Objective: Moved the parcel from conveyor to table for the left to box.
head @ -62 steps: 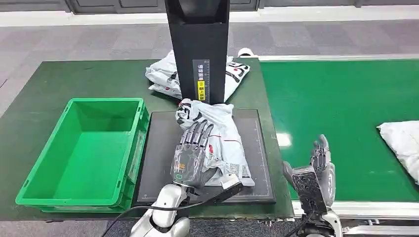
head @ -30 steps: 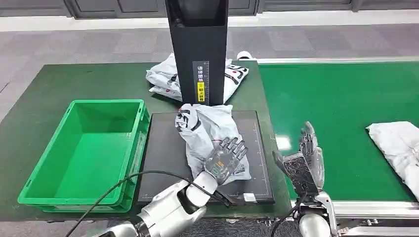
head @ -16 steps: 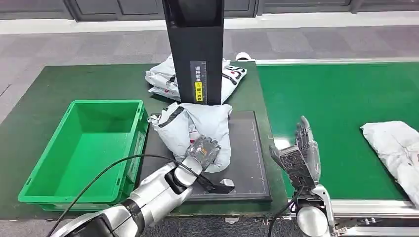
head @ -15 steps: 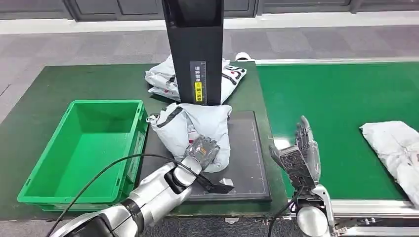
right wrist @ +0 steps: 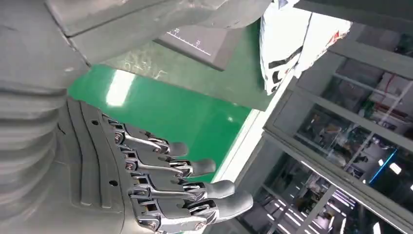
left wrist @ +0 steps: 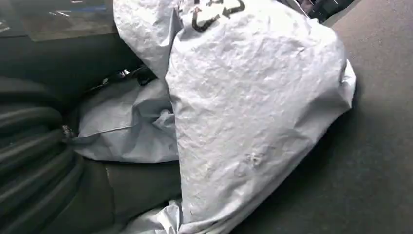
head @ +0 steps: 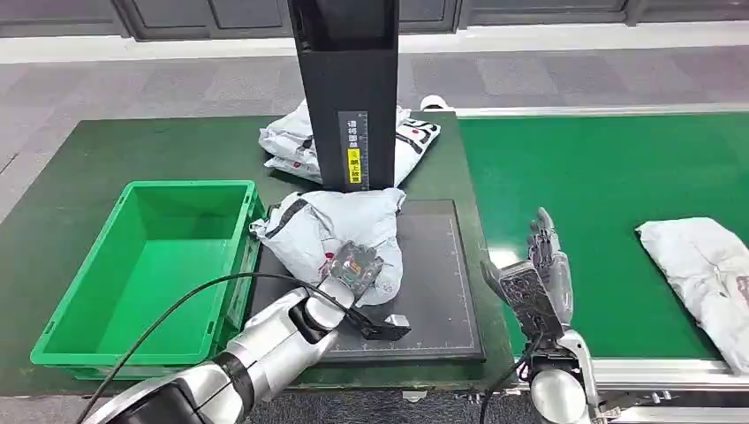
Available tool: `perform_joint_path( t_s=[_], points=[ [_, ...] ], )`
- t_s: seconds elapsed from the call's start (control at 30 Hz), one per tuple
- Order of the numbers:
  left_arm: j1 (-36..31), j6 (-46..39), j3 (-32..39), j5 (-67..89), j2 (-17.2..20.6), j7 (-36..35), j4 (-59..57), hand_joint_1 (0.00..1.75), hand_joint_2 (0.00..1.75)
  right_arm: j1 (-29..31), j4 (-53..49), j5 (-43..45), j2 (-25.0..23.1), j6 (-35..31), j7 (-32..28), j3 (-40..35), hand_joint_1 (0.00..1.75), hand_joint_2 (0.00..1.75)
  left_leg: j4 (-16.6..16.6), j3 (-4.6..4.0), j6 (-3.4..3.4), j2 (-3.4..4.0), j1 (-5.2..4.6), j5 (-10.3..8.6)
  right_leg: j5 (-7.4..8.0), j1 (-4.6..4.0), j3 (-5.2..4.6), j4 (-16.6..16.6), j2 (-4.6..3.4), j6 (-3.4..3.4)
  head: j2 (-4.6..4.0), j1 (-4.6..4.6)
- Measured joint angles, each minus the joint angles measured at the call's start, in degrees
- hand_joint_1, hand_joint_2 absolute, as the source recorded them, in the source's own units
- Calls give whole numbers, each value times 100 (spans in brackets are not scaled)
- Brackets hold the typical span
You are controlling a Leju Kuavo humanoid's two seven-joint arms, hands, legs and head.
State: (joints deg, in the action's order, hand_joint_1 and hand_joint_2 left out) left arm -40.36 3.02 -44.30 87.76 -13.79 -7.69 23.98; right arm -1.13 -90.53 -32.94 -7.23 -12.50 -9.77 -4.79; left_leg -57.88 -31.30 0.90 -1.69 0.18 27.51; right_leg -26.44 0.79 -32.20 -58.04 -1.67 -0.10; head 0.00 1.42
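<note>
Parcel point(head: 331, 231), a grey-white poly mailer, is lying bunched on the black platform point(head: 442, 291) just in front of the black column point(head: 346, 88), its near-left end lifting toward the green crate point(head: 150, 265). From the crumpling in the left wrist view point(left wrist: 253, 112), it is looking soft and light, a limp bag with loose contents that is likely sagging from wherever it is being held; the plastic skin is probably slick, so a pinch on a gathered fold or a full grasp around the bulging middle is seeming safer than a hold on a flat face. Left hand point(head: 355, 265) is grasping the parcel at its near edge, fingers curling into the film, with the silver arm reaching in from below. Crate is sitting just beside the platform on the dark green table point(head: 88, 150), and it is reading as the place the parcel is heading. Right hand point(head: 540, 283) is hovering upright over the edge of the green conveyor point(head: 601, 177), fingers spread and holding nothing. Another parcel point(head: 707, 265) is lying further along the belt, well apart from that hand, and more bags point(head: 300, 137) are resting behind the column
</note>
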Motion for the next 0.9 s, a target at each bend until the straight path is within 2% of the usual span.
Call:
perform_joint_path(
  t_s=[0.17,0.33,0.43,0.47,0.5,0.57,0.63,0.7,0.83,0.9],
  points=[
    [-1,-50,28,11,18,-158,0,175,175,-67,-2,-31,0,9,-2,0,0,175,0,7,-1,0,0,5,-6,0,7,0,0,-1,-2,0],
    [110,-580,153,44,131,-722,22,175,175,-212,-9,-37,0,4,-22,0,0,175,1,10,4,6,0,6,-6,0,0,0,-10,-3,0,-2],
    [326,-1273,315,37,278,-1286,210,175,175,-340,-68,-44,2,-103,20,0,0,175,2,8,7,12,0,4,-6,1,-6,-2,-17,-4,0,-2],
    [562,-1716,473,-20,328,-1494,491,175,175,-418,-125,-55,0,-226,99,2,0,175,2,18,12,16,-2,1,-6,3,-8,-2,-25,-5,0,-2],
    [934,-2394,772,-130,415,-1505,1134,175,175,-538,-235,-63,-2,-354,181,26,0,175,2,68,14,28,-2,1,-5,3,-21,-3,-40,-6,-2,0],
    [1743,-3611,1554,-490,674,-1090,2887,175,175,-870,-497,-70,-9,-402,232,110,0,175,-3,-8,28,39,1,-20,12,-1,-102,-14,-49,-19,0,2],
    [2165,-4143,2338,-877,693,-464,4300,175,175,-1065,-638,-81,-13,-402,194,210,0,175,0,-55,29,36,2,-26,16,-9,-140,-16,-45,-19,-2,-4],
    [2506,-4302,2840,-1049,693,-12,5359,175,175,-1202,-739,-85,-39,-402,168,260,0,175,2,-49,24,45,0,-8,11,-6,-141,-16,-58,-17,0,2],
    [3009,-4321,3467,-1159,673,316,6722,175,175,-1337,-874,-85,-59,-413,135,332,0,175,2,-57,17,43,0,-2,-1,-9,-143,-12,-47,-7,-2,0],
    [3184,-4321,3804,-1380,493,1035,7189,175,175,-1390,-909,-85,-66,-431,116,339,0,175,1,-60,13,39,0,0,-2,-8,-141,-11,-43,-4,-2,0]
  ],
)
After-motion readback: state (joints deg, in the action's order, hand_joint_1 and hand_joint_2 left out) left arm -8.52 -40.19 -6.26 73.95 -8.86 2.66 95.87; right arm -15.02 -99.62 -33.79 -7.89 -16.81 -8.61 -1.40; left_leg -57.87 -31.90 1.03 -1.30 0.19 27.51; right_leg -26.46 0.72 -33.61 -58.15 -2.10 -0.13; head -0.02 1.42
